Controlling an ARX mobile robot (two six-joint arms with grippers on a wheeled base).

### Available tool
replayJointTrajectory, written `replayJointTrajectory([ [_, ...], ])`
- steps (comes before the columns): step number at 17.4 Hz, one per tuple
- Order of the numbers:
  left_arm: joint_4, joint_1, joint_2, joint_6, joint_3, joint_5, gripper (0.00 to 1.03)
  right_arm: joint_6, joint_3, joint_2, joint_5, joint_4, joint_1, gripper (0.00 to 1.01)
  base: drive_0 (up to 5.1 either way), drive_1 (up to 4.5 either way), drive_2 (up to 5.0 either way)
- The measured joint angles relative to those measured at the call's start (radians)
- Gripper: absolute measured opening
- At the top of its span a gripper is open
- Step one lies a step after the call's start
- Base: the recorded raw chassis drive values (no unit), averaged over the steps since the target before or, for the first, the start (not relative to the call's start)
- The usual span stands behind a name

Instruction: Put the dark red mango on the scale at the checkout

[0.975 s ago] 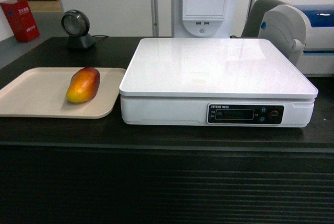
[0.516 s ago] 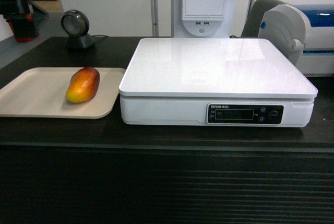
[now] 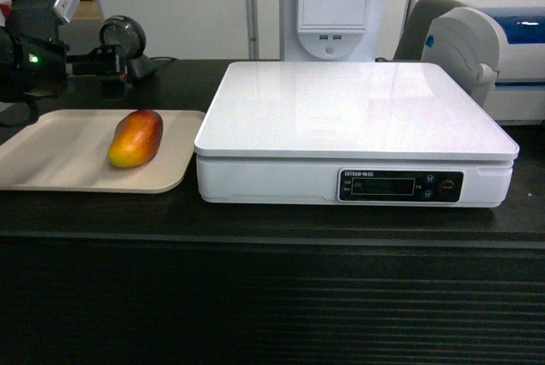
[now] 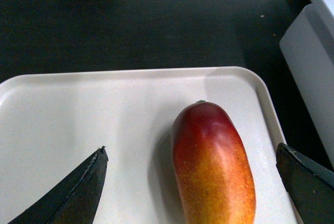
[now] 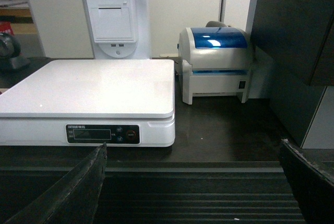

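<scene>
Head view, listed from the left. Left gripper point(image 3: 109, 63): black, entering at the upper left edge on its arm, raised above the far left end of the counter and the back edge of the tray, behind the mango and not touching it. In the left wrist view its two dark fingers point(image 4: 78, 192) stand wide apart at the lower corners, with the fruit between them and clear of both.

Beige tray point(image 3: 51, 156): flat, rounded corners, lying on the counter top just left of the scale.

Dark red mango point(image 3: 136, 137): lying on its side on the right half of the tray, red end pointing away from the robot, yellow-orange end nearer. The left wrist view shows it point(image 4: 213, 164) lengthwise near the tray's right rim.

Round black scanner point(image 3: 123, 42): on a stand at the back of the counter, behind the tray, partly hidden by the gripper.

Checkout point(image 3: 272, 297): dark counter with a ribbed front panel, carrying all items listed.

Scale point(image 3: 353, 118): wide white box at the centre, flat white top plate, black display panel with buttons on the front right.

White kiosk printer point(image 3: 334, 3): upright behind the scale.

White-and-blue machine point(image 3: 490, 46): at the far right, behind the scale.

Right gripper point(image 5: 193, 182): seen only in the right wrist view, fingers spread wide at the lower corners, holding nothing, facing the counter front and the scale point(image 5: 94, 96).
</scene>
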Motion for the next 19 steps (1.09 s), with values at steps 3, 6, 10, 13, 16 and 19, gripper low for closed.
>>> replayJointTrajectory([
  [3,-0.088,-0.005,0.111,-0.001,0.145,-0.002,0.98,0.000,0.000,0.000,0.000,0.000,0.000,0.98,0.0,0.00,0.0],
  [6,-0.142,-0.017,0.156,-0.001,0.201,-0.002,0.98,0.000,0.000,0.000,0.000,0.000,0.000,0.98,0.0,0.00,0.0],
  [10,-0.190,-0.024,0.196,0.000,0.239,-0.002,0.98,0.000,0.000,0.000,0.000,0.000,0.000,0.98,0.0,0.00,0.0],
  [13,-0.220,-0.024,0.230,0.000,0.272,-0.003,0.98,0.000,0.000,0.000,0.000,0.000,0.000,0.98,0.0,0.00,0.0],
  [16,-0.241,-0.024,0.256,0.000,0.292,-0.005,0.98,0.000,0.000,0.000,0.000,0.000,0.000,0.98,0.0,0.00,0.0],
  [19,-0.250,-0.029,0.280,0.000,0.293,-0.005,0.98,0.000,0.000,0.000,0.000,0.000,0.000,0.98,0.0,0.00,0.0],
])
